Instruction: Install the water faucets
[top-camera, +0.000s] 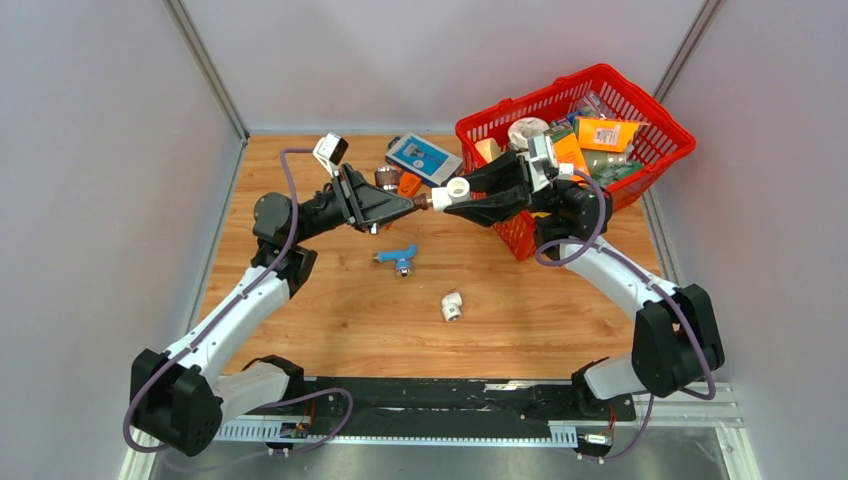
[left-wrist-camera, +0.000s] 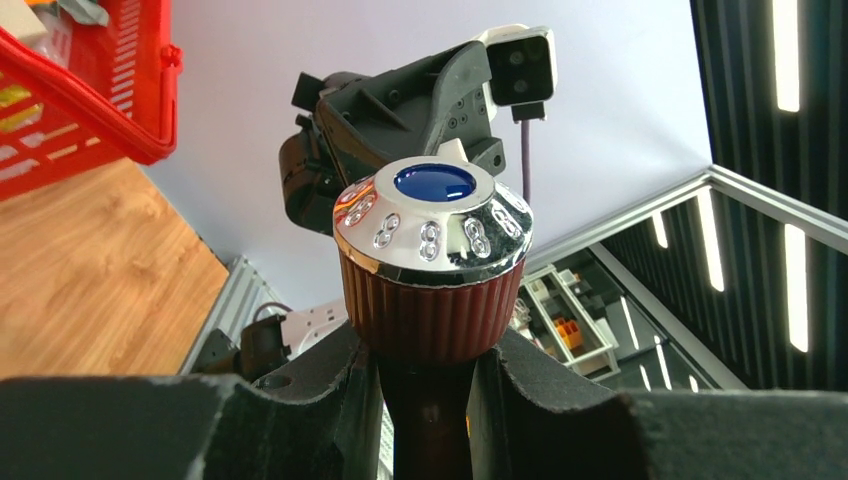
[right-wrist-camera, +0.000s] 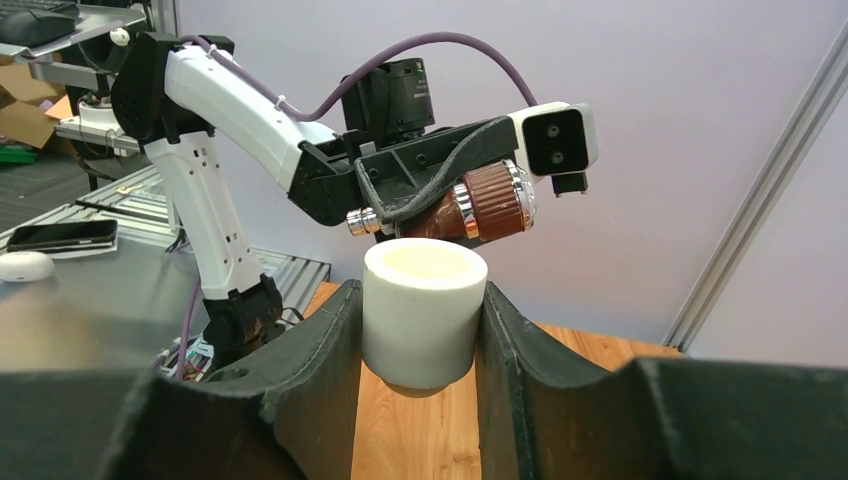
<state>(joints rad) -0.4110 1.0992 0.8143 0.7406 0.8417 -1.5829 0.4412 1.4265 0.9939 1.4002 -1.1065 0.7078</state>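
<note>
My left gripper (top-camera: 412, 203) is shut on the dark brown faucet (left-wrist-camera: 432, 265), whose ribbed knob has a chrome cap with a blue centre. My right gripper (top-camera: 448, 197) is shut on a white elbow fitting (top-camera: 456, 190), seen as a white cylinder (right-wrist-camera: 424, 308) between its pads. The two grippers meet tip to tip above the table, and the faucet's end (top-camera: 424, 201) points at the fitting. In the right wrist view the brown faucet (right-wrist-camera: 470, 211) sits just behind the fitting. The light blue faucet (top-camera: 398, 257) lies on the wooden table, near the middle.
A second white elbow fitting (top-camera: 453, 305) lies on the table nearer the front. A red basket (top-camera: 520, 108) full of items stands at the back right. A blue-and-white box (top-camera: 423, 157) and small orange and brown parts (top-camera: 398, 181) lie at the back.
</note>
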